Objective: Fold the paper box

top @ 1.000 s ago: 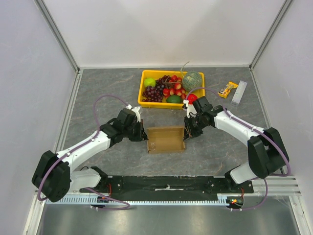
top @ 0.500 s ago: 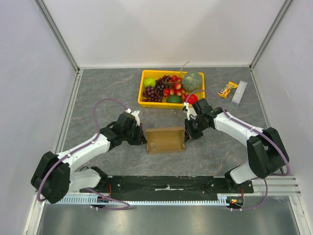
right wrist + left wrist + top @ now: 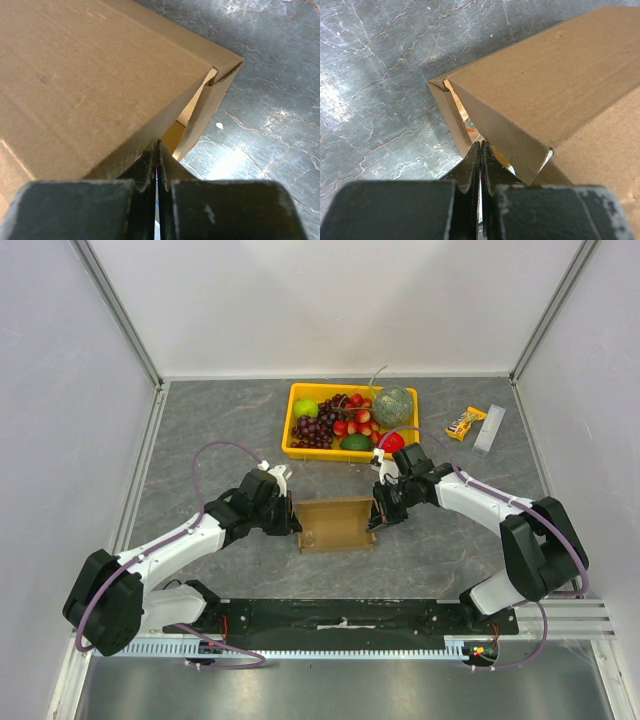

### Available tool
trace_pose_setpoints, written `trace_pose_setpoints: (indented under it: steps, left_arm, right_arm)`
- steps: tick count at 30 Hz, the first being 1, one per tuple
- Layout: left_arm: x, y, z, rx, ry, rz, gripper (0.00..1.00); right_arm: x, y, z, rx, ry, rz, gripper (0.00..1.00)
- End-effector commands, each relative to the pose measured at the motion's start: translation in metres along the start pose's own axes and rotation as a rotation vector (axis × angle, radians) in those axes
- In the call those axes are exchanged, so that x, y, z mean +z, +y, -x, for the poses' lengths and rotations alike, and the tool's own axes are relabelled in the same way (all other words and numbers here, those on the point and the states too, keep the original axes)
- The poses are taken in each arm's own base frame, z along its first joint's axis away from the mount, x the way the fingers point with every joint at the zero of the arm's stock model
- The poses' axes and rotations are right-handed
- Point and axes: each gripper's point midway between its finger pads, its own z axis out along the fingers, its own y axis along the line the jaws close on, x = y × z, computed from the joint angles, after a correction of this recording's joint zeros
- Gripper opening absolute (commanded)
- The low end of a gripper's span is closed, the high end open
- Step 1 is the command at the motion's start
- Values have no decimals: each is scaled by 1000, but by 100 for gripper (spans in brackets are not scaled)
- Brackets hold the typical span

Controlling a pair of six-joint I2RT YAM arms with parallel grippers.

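Closer in at paper box [image 3: 335, 527] ends: L pincer [image 3: 480, 147], R pincer [image 3: 156, 146], both closed.

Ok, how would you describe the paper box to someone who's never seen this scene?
On the grey table, look just nearer the arms' bases than the yellow fruit tray. The paper box lies there between the left pincer and the right pincer, both shut. It is the only plain brown, unprinted cardboard thing; the tray is bright plastic full of fruit.
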Motion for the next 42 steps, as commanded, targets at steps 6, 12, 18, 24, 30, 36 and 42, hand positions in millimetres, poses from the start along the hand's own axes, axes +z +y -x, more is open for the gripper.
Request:
trace_pose_setpoints:
  steps: [6,12,18,24,30,36,42]
  left_arm:
    - [-2,-7,8,57,-40,-35,2]
    - [-5,-4,8,56,-50,-22,2]
    - [-5,-4,7,56,-46,-19,2]
    - [-4,-3,7,54,-44,-17,2]
    - [-4,-2,4,53,-41,-16,2]
    - [-6,-3,4,54,-43,-21,2]
    - [-14,-9,1,64,-37,-56,2]
  right_arm:
    - [-2,6,-2,-9,-7,20,0]
    - [-22,6,-1,-25,-39,-49,1]
    - [-45,9,-2,-46,-60,-108,3]
    - [-71,2,-3,-56,-98,-217,4]
    - [-94,-16,11,-38,-181,-374,3]
    - [-82,-21,32,-23,-229,-379,3]
    - [-63,-18,33,-11,-206,-300,3]
